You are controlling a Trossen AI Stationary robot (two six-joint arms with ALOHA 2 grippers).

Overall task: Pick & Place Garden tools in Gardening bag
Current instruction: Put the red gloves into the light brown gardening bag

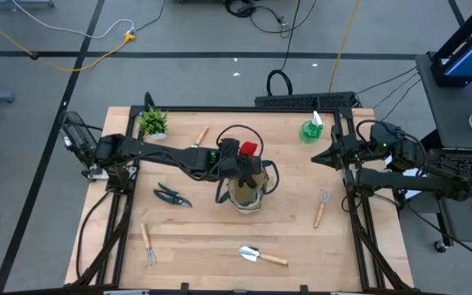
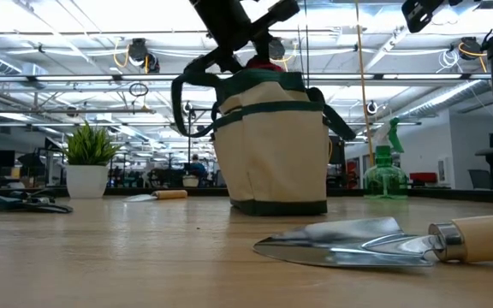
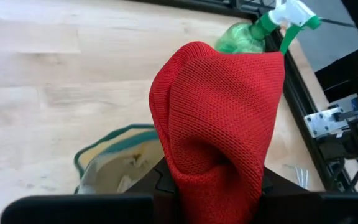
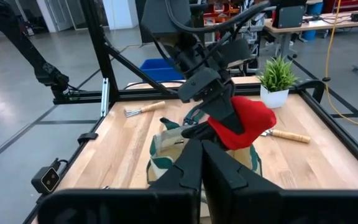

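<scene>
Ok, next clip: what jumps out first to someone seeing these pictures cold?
The red glove, pinched in the left gripper just above the open beige gardening bag mid-table. Next, the shiny trowel lying close to the low camera, and the green spray bottle at the far right corner, near the parked right gripper.

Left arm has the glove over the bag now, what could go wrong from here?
The red glove, pinched by the left gripper, hangs above the gardening bag; released now, it might drape over the rim or a loop handle instead of dropping in. Lowering further could tip the light bag.
</scene>
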